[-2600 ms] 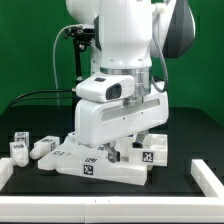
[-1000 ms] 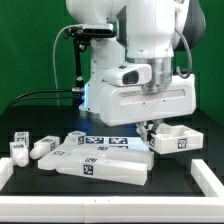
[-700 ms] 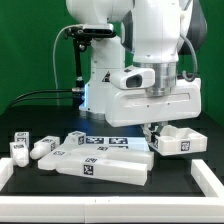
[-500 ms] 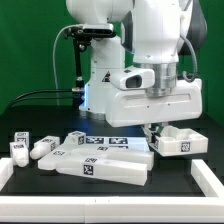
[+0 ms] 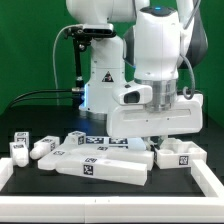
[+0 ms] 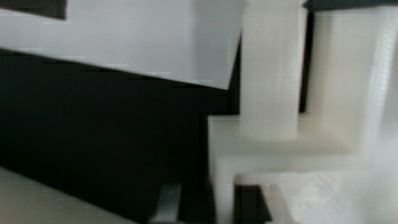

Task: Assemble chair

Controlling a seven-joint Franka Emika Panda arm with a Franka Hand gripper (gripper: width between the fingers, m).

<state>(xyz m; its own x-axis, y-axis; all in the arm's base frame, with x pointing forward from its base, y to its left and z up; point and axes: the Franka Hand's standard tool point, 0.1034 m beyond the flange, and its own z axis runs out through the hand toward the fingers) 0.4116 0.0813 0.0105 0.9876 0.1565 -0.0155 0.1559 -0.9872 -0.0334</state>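
1. Claw [image 6: 210, 204]: clenched. In the wrist view its fingertips [image 6: 169, 205] stand close together with a thin edge of a white chair part [image 6: 276, 120] running down between them, so it is grasping that part.
2. In the exterior view the arm's wrist housing hides most of the claw; only its dark underside shows, just above the worktop [image 5: 110, 200].
3. Held chair part [image 5: 178, 155]: a blocky white piece with a black-and-white tag on its near face, low at the exterior view's right, near the white raised border [image 5: 212, 172]. Whether it touches the worktop or hangs just above it, I cannot tell.
4. Large slab [image 5: 100, 163]: lies flat at centre, tags showing on its top and front – just beside the held part, on the exterior view's left of it.
5. Three small tagged pieces [image 5: 20, 141] and [image 5: 45, 150] lie at the exterior view's left, near the slab's end.
6. The wrist view is blurred – the part reads as L-shaped against the black surface.
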